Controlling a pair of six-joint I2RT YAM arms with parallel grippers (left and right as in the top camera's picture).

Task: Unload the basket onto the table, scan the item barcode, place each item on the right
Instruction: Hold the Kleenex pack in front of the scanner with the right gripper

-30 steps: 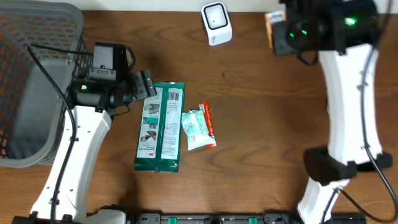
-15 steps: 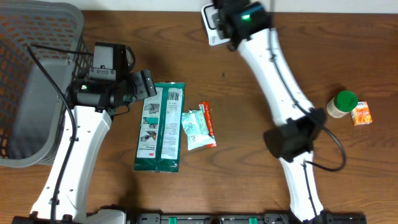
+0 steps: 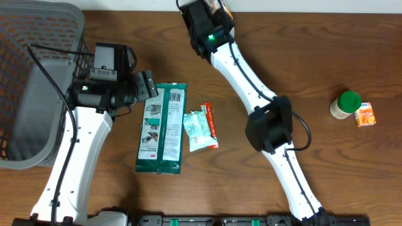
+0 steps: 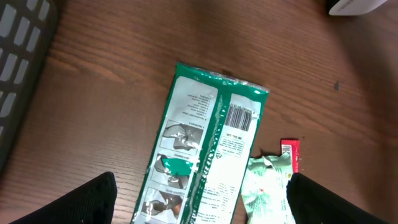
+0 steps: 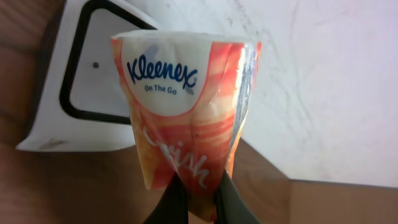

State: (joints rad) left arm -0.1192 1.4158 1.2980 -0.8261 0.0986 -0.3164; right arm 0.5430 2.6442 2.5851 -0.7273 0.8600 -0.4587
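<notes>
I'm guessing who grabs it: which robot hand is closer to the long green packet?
Left. The left gripper hovers beside the green packet, at its top; the right gripper is off by the scanner, pinching a Kleenex pack.

**Arm and gripper pose**

Right arm (image 3: 242, 63) is extended far forward and leftward. Right gripper (image 5: 198, 199) is pinched tight on a tissue pack (image 5: 186, 106). Left arm (image 3: 81, 144) is bent, and left gripper (image 4: 202, 180) is spread wide, empty, aimed downward.

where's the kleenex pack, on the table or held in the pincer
Held: the right pincer is shut on the bottom edge of the Kleenex pack, which stands upright in front of the white scanner.
</notes>
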